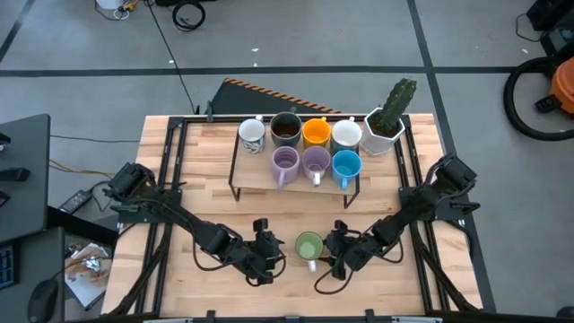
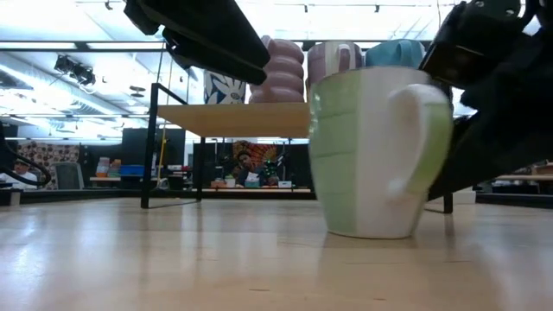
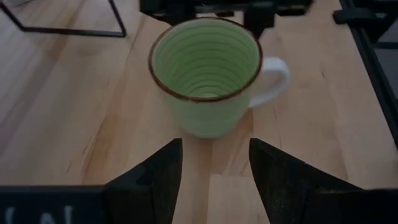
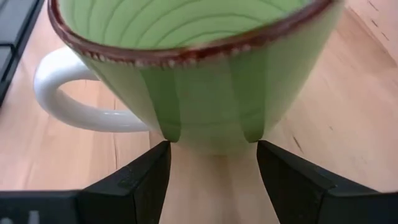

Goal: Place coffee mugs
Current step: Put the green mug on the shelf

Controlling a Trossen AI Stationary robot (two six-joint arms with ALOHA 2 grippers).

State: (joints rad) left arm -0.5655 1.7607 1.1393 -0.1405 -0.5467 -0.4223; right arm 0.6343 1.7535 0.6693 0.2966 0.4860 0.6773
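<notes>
A green mug with a brown rim and a white handle stands upright on its base on the table's near middle. Its handle points toward the near edge. My left gripper is open at the mug's left, a short gap away, with the green mug ahead of its fingers. My right gripper is open at the mug's right, very close to the green mug. Seven other mugs stand on a low wooden shelf: white, dark brown, orange, white, two lavender and blue. My right gripper comes slanting down from the table's right, its open fingertips right at the green mug's lower wall. I cannot tell whether they touch it. The mug stands upright on the table.
The shelf on thin black legs stands across the table's far middle. A white hexagonal pot with a cactus sits at its right end. Black rails run along both table sides. Bare wood lies between the shelf and the grippers.
</notes>
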